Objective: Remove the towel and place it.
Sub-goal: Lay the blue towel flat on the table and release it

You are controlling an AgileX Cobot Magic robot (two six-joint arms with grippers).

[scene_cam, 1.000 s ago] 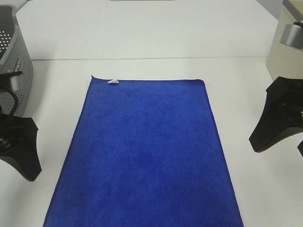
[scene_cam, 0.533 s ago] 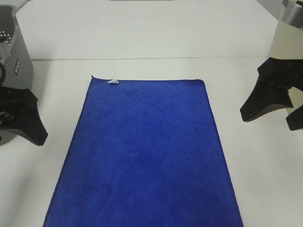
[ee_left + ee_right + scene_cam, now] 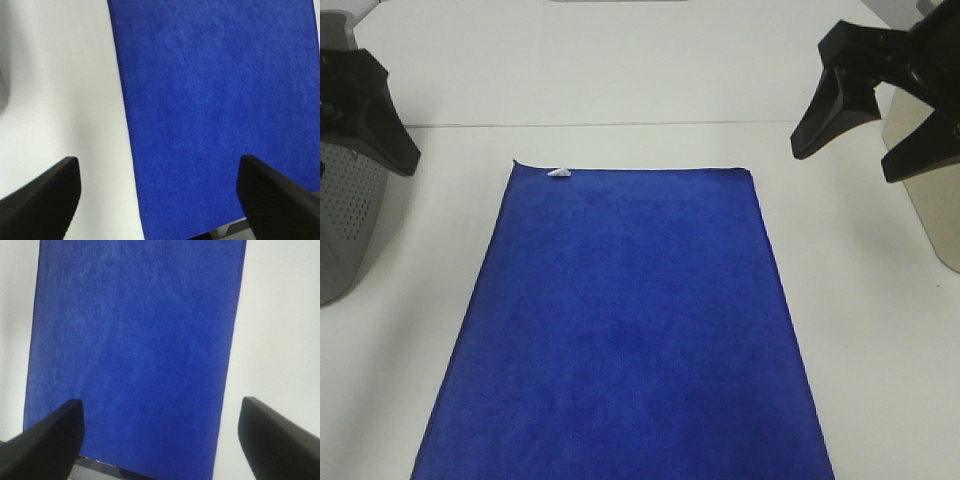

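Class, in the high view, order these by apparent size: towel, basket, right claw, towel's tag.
Largest: towel.
Next: basket and right claw look alike; both cut off by the frame, claw nearer the camera, so unranked.
Smallest: tag.

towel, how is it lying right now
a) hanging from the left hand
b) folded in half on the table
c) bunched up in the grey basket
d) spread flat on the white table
d: the towel lies spread out flat on the table, one full layer with its tag showing at a far corner.
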